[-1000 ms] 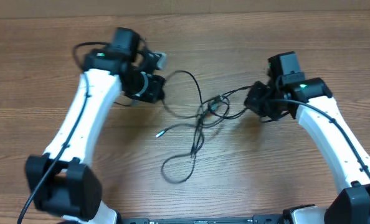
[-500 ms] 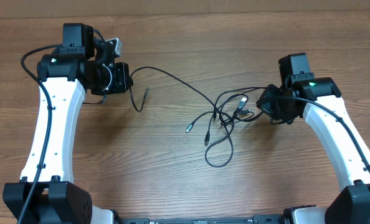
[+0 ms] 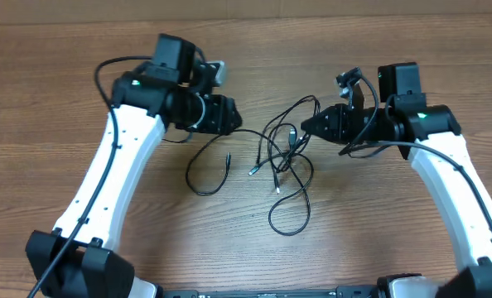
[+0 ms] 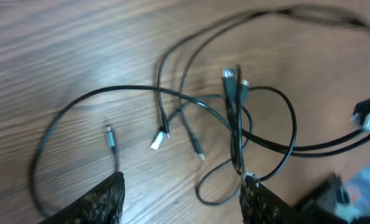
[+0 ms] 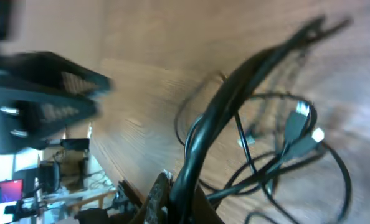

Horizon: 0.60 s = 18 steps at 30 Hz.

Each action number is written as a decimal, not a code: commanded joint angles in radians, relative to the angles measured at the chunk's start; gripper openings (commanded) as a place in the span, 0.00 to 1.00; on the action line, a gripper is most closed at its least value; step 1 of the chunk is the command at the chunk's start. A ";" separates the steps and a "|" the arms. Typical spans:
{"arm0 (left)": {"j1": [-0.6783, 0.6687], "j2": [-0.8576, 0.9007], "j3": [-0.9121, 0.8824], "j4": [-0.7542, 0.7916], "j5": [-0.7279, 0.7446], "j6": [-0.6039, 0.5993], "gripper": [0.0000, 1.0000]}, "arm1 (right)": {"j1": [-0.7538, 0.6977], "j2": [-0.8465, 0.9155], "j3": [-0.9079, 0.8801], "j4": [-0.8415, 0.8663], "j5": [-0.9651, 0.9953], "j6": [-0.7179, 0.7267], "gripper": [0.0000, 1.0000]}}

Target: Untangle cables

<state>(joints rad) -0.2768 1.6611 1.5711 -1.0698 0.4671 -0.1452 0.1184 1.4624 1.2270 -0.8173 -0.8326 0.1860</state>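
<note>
- The cables (image 3: 281,157) are thin black cords with small silver plug tips, lying loose on the wooden table (image 3: 378,240)
- Several strands cross and overlap in a tangle (image 4: 235,124) at mid-table
- One cord sweeps out to the left in an open curve (image 3: 198,178), flat on the wood, and ends in a free tip (image 3: 227,157)
- Two more free tips (image 3: 253,170) lie near each other just beside the tangle
- A narrow loop (image 3: 289,222) trails from the tangle toward the near edge
- On the right, a bundle of strands rises off the wood, pinched in the right gripper (image 3: 306,126)
</note>
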 commanded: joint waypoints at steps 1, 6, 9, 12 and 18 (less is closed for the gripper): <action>-0.055 0.050 0.002 0.035 0.208 0.112 0.58 | -0.001 -0.070 0.049 0.028 -0.044 0.010 0.04; -0.124 0.099 0.002 0.039 0.249 0.124 0.60 | -0.001 -0.071 0.049 0.035 -0.045 0.023 0.04; -0.166 0.126 0.002 0.050 0.275 0.147 0.60 | -0.001 -0.071 0.049 0.047 -0.044 0.024 0.04; -0.189 0.143 0.002 0.054 0.275 0.147 0.59 | -0.001 -0.071 0.049 0.053 -0.044 0.027 0.04; -0.215 0.150 0.002 0.057 0.274 0.154 0.47 | -0.001 -0.071 0.049 0.054 -0.044 0.027 0.04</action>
<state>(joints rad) -0.4786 1.7996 1.5711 -1.0161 0.7223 -0.0189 0.1184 1.4059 1.2465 -0.7742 -0.8570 0.2096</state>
